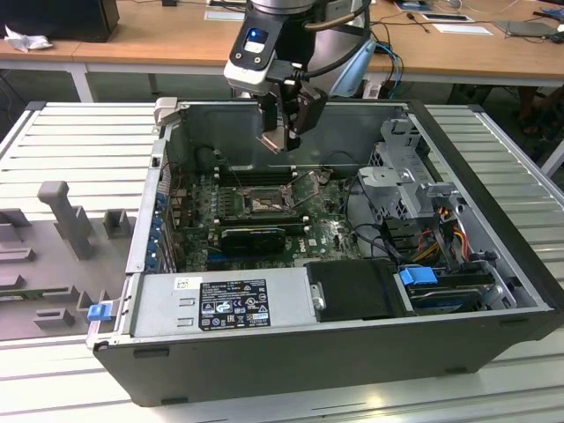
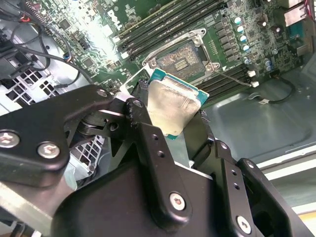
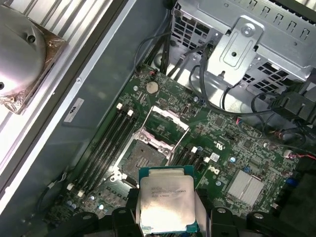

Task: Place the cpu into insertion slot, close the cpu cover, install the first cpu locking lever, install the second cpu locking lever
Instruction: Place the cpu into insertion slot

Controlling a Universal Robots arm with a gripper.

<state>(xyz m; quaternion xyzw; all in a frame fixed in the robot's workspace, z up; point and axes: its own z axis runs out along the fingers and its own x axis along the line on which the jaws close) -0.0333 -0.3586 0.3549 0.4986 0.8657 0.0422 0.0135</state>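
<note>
Exterior view
- Claw (image 1: 280,132): clamped on the chip (image 1: 271,141), gripping it by two opposite edges.
- Chip position: in the air over the open computer case (image 1: 291,361), near the back edge of the green board (image 1: 330,231). It is tilted and well apart from the socket (image 1: 264,203).
- Socket position: on the board, between two banks of long black slots, with nothing seated in it.

Second wrist view
- Grip: one finger (image 2: 143,128) presses on the rim of the chip (image 2: 170,106), and the metal face is turned outward.
- Reason (judged): an edge hold keeps the contact side clear for setting down.
- Socket (image 2: 178,58): beyond the chip, with its pin field uncovered.

First wrist view
- Chip (image 3: 165,200): held across the claw (image 3: 168,219), near the socket (image 3: 140,158) but not touching it.
- Cover (image 3: 165,123): swung up off the socket, standing on the side toward the metal drive cage (image 3: 247,44).
- Reason (judged): the raised cover leaves the pin field open to receive the chip.
- Task state: the chip is not yet in the socket, and the cover is not yet closed.
</note>
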